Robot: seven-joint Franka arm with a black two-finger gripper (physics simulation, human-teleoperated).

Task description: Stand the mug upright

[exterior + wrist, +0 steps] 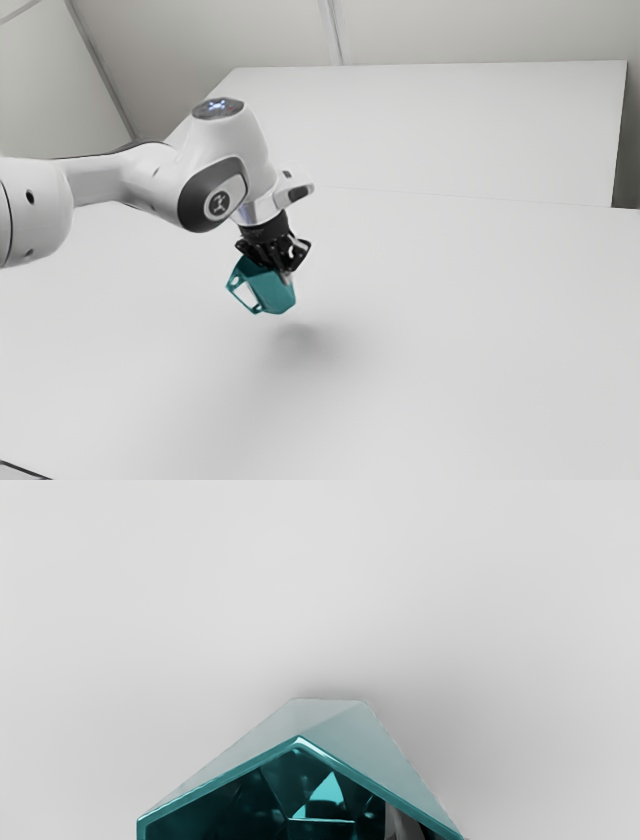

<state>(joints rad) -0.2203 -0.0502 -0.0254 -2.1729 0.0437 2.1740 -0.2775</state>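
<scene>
Fingers: your fingers (404, 825) are closed on the mug's wall, one of them inside the mouth, the stance narrow.
Mug: the teal mug (272, 291) hangs in your grip over the tabletop (450, 330), leaning rather than straight, its mouth toward the hand and its smaller base angled down and away.
Rim: the rim (299, 740) is angular, with flat facets running down to the base; a wall pinch like this is a fair hold, but the mug could pivot about it if you swing quickly.
Handle: the handle (240, 291) juts to the exterior view's left, an open loop you should keep from striking the tabletop.
Handling: the wall looks stiff, smooth and glossy, so expect it to slip before it bends; it is probably light, and a hard knock might chip it if it is ceramic.
Leveling: straighten the lean, then ease the base down flat before you let go.
Surface: the tabletop is pale, plain and apparently flat, with a soft shadow (300, 340) just beside the mug in the exterior view.
Room: behind stand light walls (480, 30), and a thin dark line cuts across the exterior view's lower left corner.
</scene>
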